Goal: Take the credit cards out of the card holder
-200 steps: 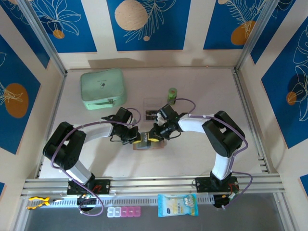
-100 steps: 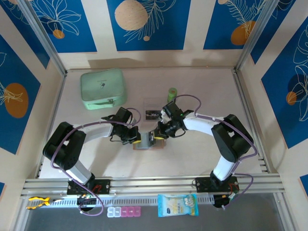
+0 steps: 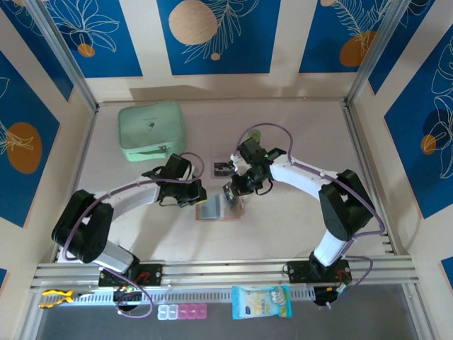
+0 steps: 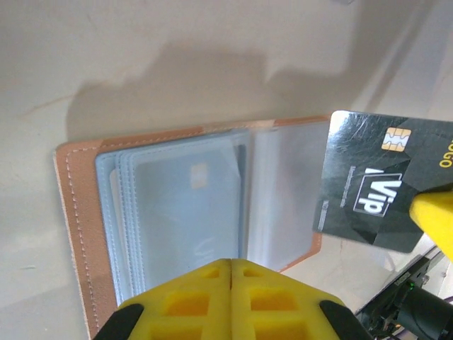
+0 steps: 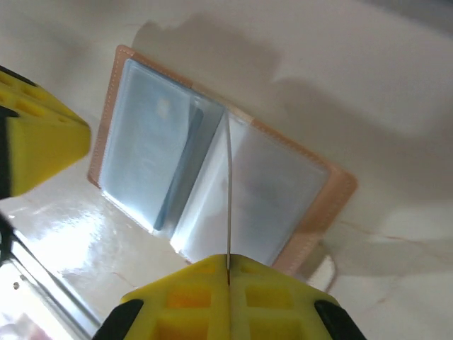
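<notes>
Matt leather card holder (image 4: 74,212), clear plastic sleeves (image 4: 177,205), glossy dark card (image 4: 375,177)

Tan-pink wallet (image 4: 74,212), dark grey card (image 4: 361,170), mint green case (image 3: 151,131).
Wallet: pale stitching, greyish see-through sleeves; card: gold chip, white lettering; walls (image 3: 248,42) blue with white leaf outlines, orange circles.

- Top view: high behind the arms (image 3: 127,195), looking down from afar on the whole table (image 3: 297,234).
- Left wrist: close above the holder (image 4: 78,212), facing down.
- Right wrist: close, facing down on the same holder; both wrist views share the card (image 4: 382,184).
</notes>
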Controlling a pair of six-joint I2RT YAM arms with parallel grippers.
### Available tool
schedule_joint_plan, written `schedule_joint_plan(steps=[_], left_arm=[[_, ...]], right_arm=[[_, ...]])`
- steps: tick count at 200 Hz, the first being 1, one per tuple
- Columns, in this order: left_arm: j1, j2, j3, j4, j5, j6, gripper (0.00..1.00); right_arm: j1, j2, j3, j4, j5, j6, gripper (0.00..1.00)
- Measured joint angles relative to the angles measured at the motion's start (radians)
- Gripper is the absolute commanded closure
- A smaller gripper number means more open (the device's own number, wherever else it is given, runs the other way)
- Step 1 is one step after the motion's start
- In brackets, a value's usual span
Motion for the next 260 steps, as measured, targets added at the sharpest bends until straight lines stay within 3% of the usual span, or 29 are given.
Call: schedule_joint_plan(steps=[25, 77, 117, 210, 260], left_arm=[[0.011, -0.019, -0.007, 0.002, -0.013, 0.0, 0.92], [0.027, -0.052, -0.034, 0.0, -0.032, 0.0, 0.92], [0.035, -0.083, -0.057, -0.001, -0.039, 0.0, 0.91], [0.05, -0.116, -0.077, -0.002, -0.047, 0.0, 0.91], [0.056, -0.136, -0.089, -0.002, -0.054, -0.001, 0.9]], right_arm=[[0.023, 0.0, 0.063, -0.064, 0.111, -0.182, 0.99], [0.056, 0.048, 0.163, -0.169, 0.23, -0.573, 1.0], [0.039, 0.135, 0.306, -0.24, 0.274, -0.774, 1.0], [-0.039, 0.324, 0.668, -0.362, 0.237, -0.999, 1.0], [-0.049, 0.408, 0.739, -0.397, 0.211, -1.052, 1.0]])
